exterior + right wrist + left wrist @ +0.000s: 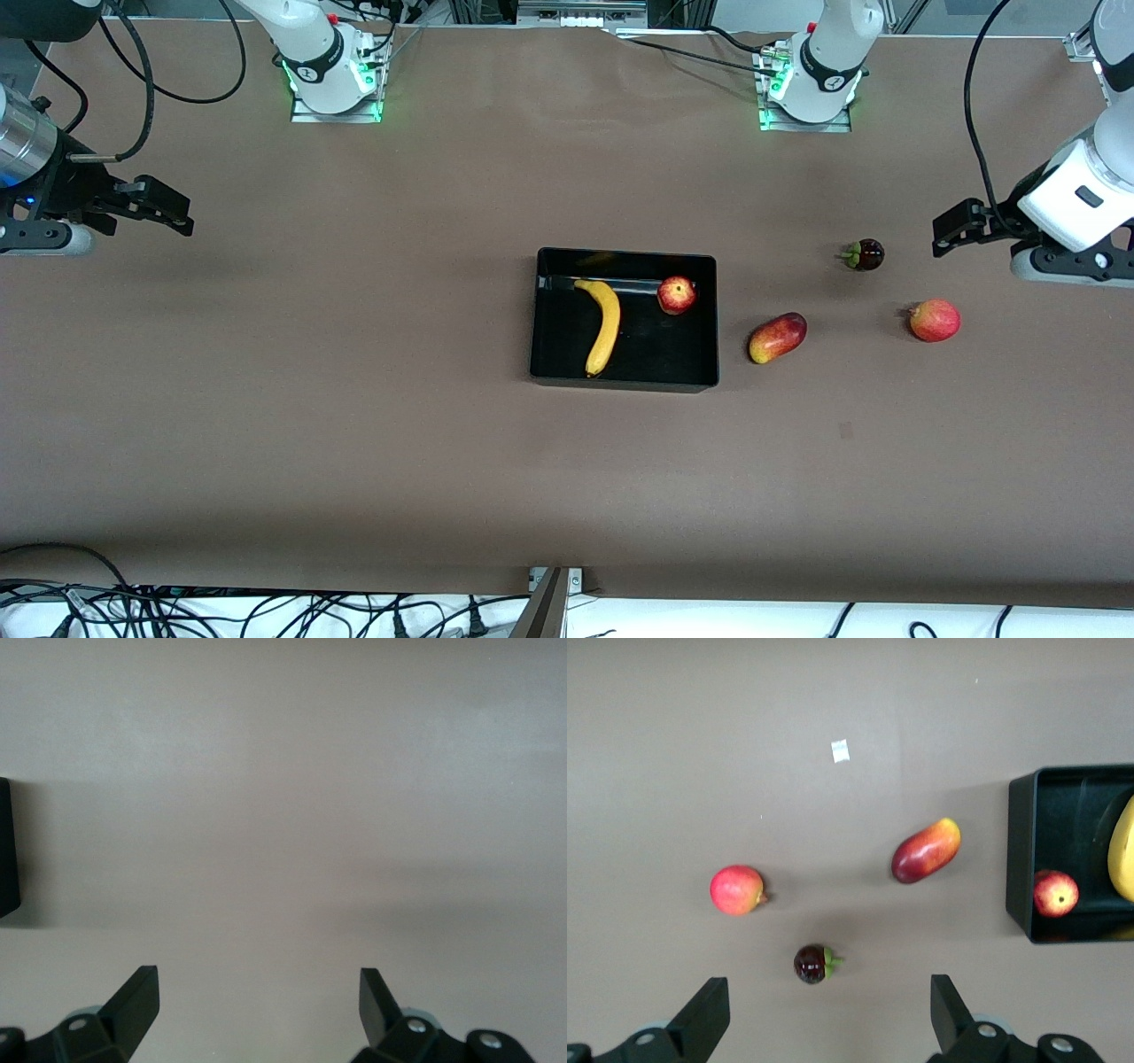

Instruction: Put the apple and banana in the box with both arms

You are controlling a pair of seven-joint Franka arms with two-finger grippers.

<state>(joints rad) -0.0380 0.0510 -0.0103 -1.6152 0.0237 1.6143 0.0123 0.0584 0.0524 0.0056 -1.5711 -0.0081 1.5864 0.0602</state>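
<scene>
I see the apple [677, 295] and banana [603, 325] both lying in the box [624, 381]; left gripper [828, 1014] hangs wide open and empty over the table's left-arm end, right gripper [257, 1010] likewise over its own end. Little risk left, I judge; a needless extra reach by the left arm could knock the mango [777, 338] or the dark fruit [866, 255] just beside the box.

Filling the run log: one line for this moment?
apple, banana: in box | left gripper: open, moving | right gripper: open, waiting
</scene>
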